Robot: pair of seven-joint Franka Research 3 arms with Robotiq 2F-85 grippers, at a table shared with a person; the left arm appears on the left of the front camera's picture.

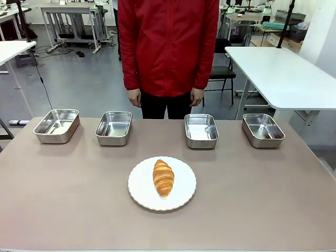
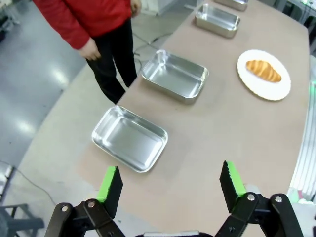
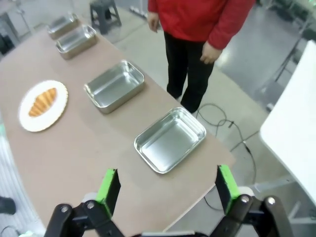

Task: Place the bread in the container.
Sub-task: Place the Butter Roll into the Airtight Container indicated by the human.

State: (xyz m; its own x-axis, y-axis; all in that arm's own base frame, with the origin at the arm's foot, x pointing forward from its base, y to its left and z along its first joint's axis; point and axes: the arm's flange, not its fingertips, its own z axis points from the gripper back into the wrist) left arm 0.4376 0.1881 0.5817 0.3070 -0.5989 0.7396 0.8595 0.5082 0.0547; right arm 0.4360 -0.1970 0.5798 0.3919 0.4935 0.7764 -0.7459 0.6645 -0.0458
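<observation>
The person [image 1: 168, 47] is cut off at the chest by the top edge, and the farthest tray [image 2: 232, 3] is cropped in the left wrist view. There are four trays [image 1: 114, 127], one plate [image 1: 139, 195] and one croissant [image 1: 163, 178], which lies on the plate. The left gripper [image 2: 170, 182] gapes wide and empty, and the croissant sits far ahead, beyond the finger at the picture's right. The right gripper [image 3: 168, 185] is equally wide and empty, with a near tray [image 3: 170, 139] just ahead between its fingers.

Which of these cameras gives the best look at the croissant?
The front view: the croissant lies near and centred on its plate, its ridges plain. Both wrist views catch it small and far off, toward an edge of the picture.
</observation>
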